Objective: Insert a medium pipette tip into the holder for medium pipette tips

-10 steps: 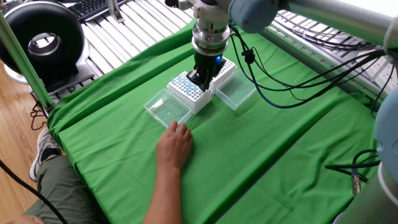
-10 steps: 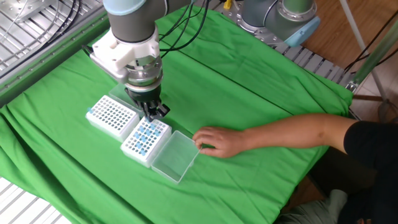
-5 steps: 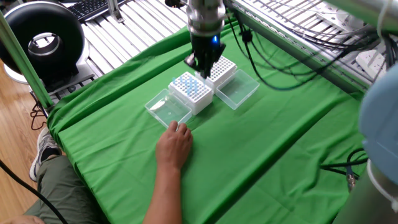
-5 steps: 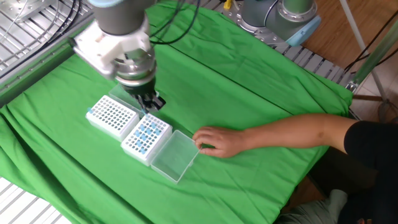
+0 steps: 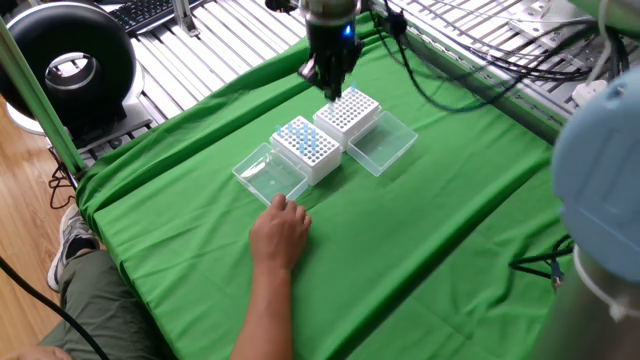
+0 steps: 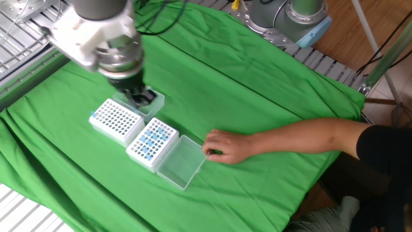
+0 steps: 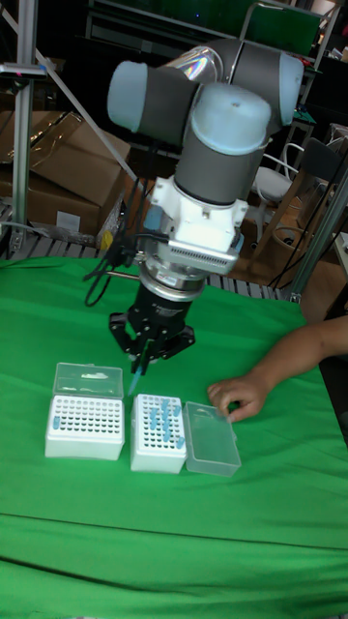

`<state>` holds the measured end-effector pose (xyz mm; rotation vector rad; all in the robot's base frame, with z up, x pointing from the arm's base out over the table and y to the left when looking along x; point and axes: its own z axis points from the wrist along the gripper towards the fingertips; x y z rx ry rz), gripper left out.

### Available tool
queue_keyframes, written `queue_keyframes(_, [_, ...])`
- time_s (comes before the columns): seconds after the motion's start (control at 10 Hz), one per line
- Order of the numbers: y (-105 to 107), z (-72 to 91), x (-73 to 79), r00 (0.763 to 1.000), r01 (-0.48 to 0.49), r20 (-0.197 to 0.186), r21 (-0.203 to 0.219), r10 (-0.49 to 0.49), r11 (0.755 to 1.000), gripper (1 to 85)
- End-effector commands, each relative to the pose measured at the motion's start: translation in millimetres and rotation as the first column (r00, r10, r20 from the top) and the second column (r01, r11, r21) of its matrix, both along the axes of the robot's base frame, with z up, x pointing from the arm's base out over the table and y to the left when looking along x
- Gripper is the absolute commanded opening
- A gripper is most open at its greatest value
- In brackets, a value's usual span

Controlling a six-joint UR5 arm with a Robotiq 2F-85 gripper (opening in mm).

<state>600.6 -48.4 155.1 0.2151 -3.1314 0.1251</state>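
Up above the two white boxes, the gripper [image 7: 137, 370] is held in the air over a table covered with a green cloth [image 5: 420, 250]. Its fingers are pinched close together around a thin pipette tip [image 7: 133, 381], which is pale blue and points straight down. The tip is seen clearly only in the tall fixed view, where its end hangs just above the gap between the two boxes and touches neither of them. In one fixed view the gripper [image 5: 331, 82] is seen just over the far box.

Two racks are set side by side, touching or nearly touching. One rack [image 7: 85, 426] is mostly full of empty holes, with one blue tip at its edge. Its clear lid [image 7: 89, 378] is folded open behind it. The other rack [image 7: 159, 432] has many blue tips stuck in it, some standing a bit crooked. Its clear lid [image 7: 213, 439] is laid open flat on the cloth beside it.

A person's hand [image 6: 226, 145] is rested on the cloth, right by the corner of that flat lid, with the arm stretched in from the side.

No words or labels can be read on the boxes or on the robot
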Motion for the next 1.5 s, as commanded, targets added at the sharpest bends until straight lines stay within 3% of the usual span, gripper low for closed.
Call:
queue_keyframes(0.0, [-43.0,0.5,38.8,0.989,-0.130,0.062,-0.014,0.131,0.991,1.0])
queue_keyframes(0.4, [-57.4,-21.8,62.4,0.977,-0.180,0.115,0.002,0.179,0.984,1.0])
queue_keyframes(1.0, [-75.4,-34.8,50.3,0.969,-0.217,0.122,0.010,0.214,0.976,1.0])
queue_keyframes(1.4, [-71.2,-39.4,39.9,0.976,-0.193,0.112,0.048,0.187,0.980,1.0])
